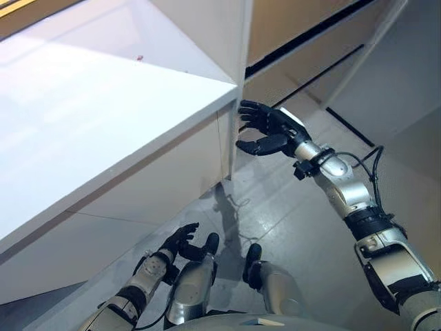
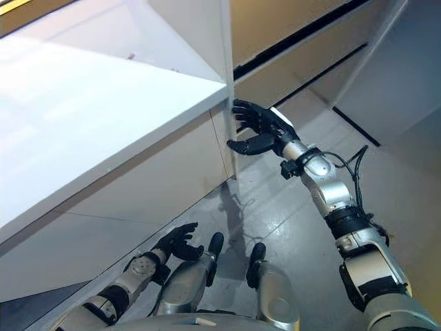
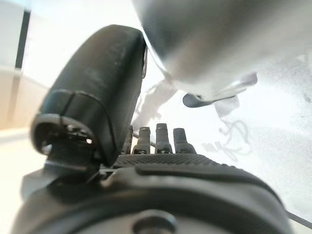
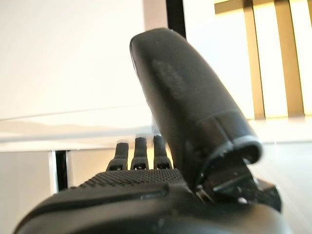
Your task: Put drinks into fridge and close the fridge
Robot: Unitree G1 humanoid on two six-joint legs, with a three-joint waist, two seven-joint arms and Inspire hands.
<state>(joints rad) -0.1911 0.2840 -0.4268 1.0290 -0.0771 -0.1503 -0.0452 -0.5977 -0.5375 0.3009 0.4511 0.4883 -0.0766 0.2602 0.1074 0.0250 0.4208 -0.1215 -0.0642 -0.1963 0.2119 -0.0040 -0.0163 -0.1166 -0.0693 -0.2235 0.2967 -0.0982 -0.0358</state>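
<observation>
I've got my right hand (image 1: 270, 129) spread, fingers straight, at the white counter's (image 1: 103, 131) corner; left hand (image 1: 178, 243) relaxed, low, empty. No drinks or readable writing visible.

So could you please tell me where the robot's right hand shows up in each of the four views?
Left eye view: right hand, open, centre, beside the white counter's corner.
Right eye view: right hand, centre, by the same corner.
Left wrist view: not in it; only the left hand.
Right wrist view: fills the bottom edge, thumb upright.
Shared landmark: the counter's corner.
</observation>
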